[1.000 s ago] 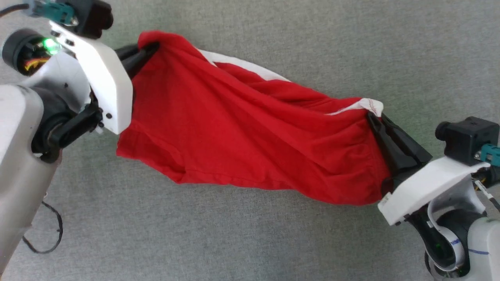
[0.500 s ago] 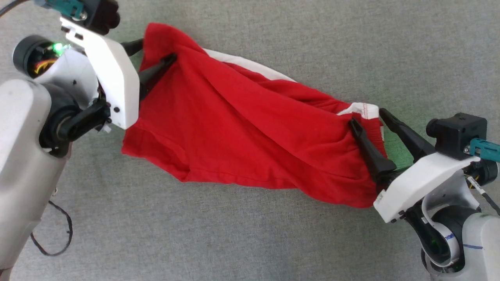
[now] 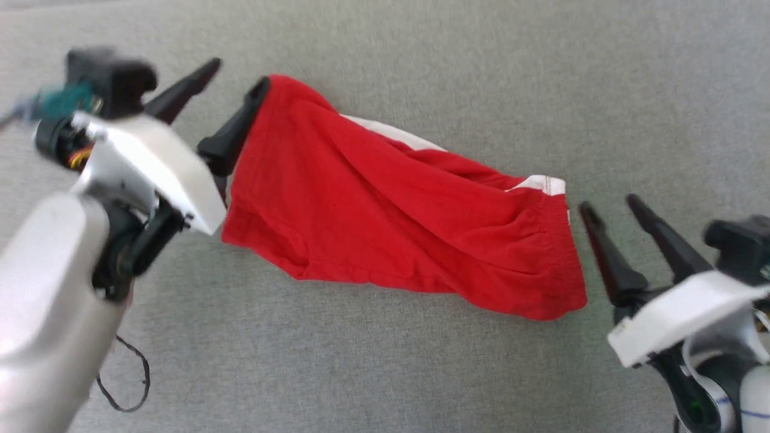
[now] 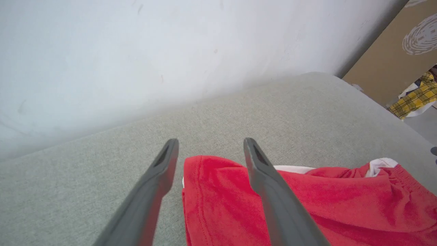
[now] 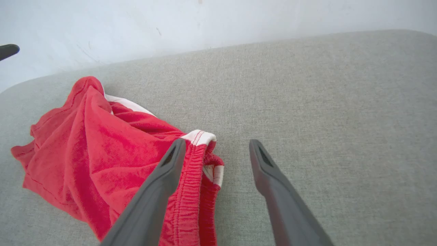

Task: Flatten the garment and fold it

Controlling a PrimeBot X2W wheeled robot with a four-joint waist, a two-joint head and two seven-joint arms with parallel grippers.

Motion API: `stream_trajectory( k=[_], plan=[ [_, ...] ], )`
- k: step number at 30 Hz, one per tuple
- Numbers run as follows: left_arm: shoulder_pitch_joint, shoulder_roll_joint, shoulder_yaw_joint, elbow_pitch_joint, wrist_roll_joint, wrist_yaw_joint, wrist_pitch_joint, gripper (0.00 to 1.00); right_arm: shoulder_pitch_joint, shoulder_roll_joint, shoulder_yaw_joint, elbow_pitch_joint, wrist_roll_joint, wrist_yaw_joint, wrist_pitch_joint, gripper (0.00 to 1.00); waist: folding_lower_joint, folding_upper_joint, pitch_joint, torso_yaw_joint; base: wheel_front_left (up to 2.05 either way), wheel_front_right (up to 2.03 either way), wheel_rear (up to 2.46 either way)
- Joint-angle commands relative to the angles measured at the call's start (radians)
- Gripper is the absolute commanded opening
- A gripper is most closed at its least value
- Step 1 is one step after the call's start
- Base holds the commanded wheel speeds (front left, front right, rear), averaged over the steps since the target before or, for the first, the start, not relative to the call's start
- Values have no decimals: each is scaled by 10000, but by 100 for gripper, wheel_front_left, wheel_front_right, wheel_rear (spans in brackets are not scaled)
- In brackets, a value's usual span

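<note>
The garment (image 3: 391, 222) lies loose on the grey fabric surface (image 3: 421, 373), running slantwise from the upper left to the lower right of the head view. It is rumpled into long folds and not spread flat. A white trim band (image 3: 394, 132) shows along its far edge, and a second white patch (image 3: 544, 183) sits at its right end beside the gathered elastic hem.

The left jaws stand wide apart and clamp nothing. In the head view one raised finger (image 3: 234, 129) appears beside the garment's upper left corner and the other (image 3: 180, 93) is out over bare surface. In the left wrist view that corner of the garment (image 4: 218, 191) sits between the two fingers (image 4: 150, 191).

The right jaws are also wide apart and empty. In the head view their fingers (image 3: 607, 252) are just beside the garment's right end, clear of it. In the right wrist view one finger (image 5: 153, 194) crosses in front of the garment (image 5: 102, 157).

A thin black cable (image 3: 129, 385) curls on the surface at the lower left, and a pale wall (image 4: 136, 51) rises behind the surface
</note>
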Motion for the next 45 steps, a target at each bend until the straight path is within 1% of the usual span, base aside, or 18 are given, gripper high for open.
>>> stream_trajectory(
  k=[1, 3, 5, 6, 8, 11, 14, 15, 18, 20, 22, 28, 32, 35, 38, 41, 45],
  plan=[
    [643, 27, 219, -303, 671, 432, -1145, 100, 284, 63, -233, -160, -138, -9, -490, 100, 1, 0, -735, 250, 0, 0, 0],
    [1308, 2, 351, -597, 1375, 958, -2359, 100, 542, 83, -374, -285, -431, -9, -1042, 100, 1, 0, -942, 330, 0, 0, 0],
    [2068, -154, 506, -889, 1996, 1627, -3602, 100, 853, 92, -475, -336, -552, -9, -1617, 100, 1, 0, -1117, 412, 0, 0, 0],
    [2491, -239, 469, -1026, 2241, 1866, -4073, 100, 1016, 94, -485, -345, -570, -9, -1893, 100, 1, 0, -1184, 448, 0, 0, 0],
    [3278, -464, 508, -1272, 2735, 2524, -4868, 100, 1324, 96, -543, -343, -598, -9, -2472, 100, 1, 0, -1289, 527, 0, 0, 0],
    [4334, -1067, 719, -1678, 3161, 3427, -5280, 100, 1727, 98, -606, -203, -508, -9, -3195, 100, 1, 0, -1397, 639, 0, 0, 0],
    [5052, -1558, 886, -1963, 3574, 3940, -5355, 100, 1985, 99, -660, -24, -474, -9, -3665, 100, 1, 0, -1483, 787, 0, 0, 0],
    [5157, -1656, 965, -2033, 3715, 3989, -5360, 100, 2032, 99, -659, 5, -531, -9, -3757, 100, 1, 0, -1504, 837, 0, 0, 0],
    [5260, -1800, 1044, -2062, 3887, 3936, -5364, 100, 2040, 99, -649, 41, -637, -9, -3913, 100, 1, 0, -1548, 905, 0, 0, 0],
    [5219, -1823, 993, -1891, 3907, 3740, -5363, 100, 1965, 99, -617, 121, -724, -9, -3965, 100, 1, 0, -1581, 945, 0, 0, 0],
    [4993, -1754, 823, -1604, 3844, 3481, -5088, 100, 1874, 99, -588, 178, -756, -9, -3990, 100, 1, 0, -1601, 979, 0, 0, 0],
    [3586, -1463, 52, -660, 3569, 2432, -2988, 100, 1823, 100, -495, 230, -752, -9, -3958, 100, 1, 0, -1429, 973, 0, 0, 0],
    [2722, -1515, -143, 56, 3110, 1975, -1691, 100, 1800, 100, -434, 290, -695, -9, -3948, 100, 1, 0, -1174, 844, 0, 0, 0],
    [2280, -1510, -172, 624, 2742, 1884, -645, 100, 1748, 100, -372, 334, -655, -9, -3957, 100, 1, 0, -973, 698, 0, 0, 0],
    [2003, -1552, -104, 998, 2459, 2020, 121, 100, 1699, 100, -367, 391, -643, -9, -3991, 100, 1, 0, -804, 556, 0, 0, 0],
    [1915, -1674, -85, 1110, 2136, 2110, 711, 100, 1673, 100, -418, 447, -641, -9, -4027, 100, 1, 0, -709, 462, 0, 0, 0],
    [1971, -1720, -190, 1137, 1696, 2078, 1593, 100, 1652, 100, -449, 520, -611, -9, -4064, 100, 1, 0, -667, 383, 0, 0, 0]
  ],
)
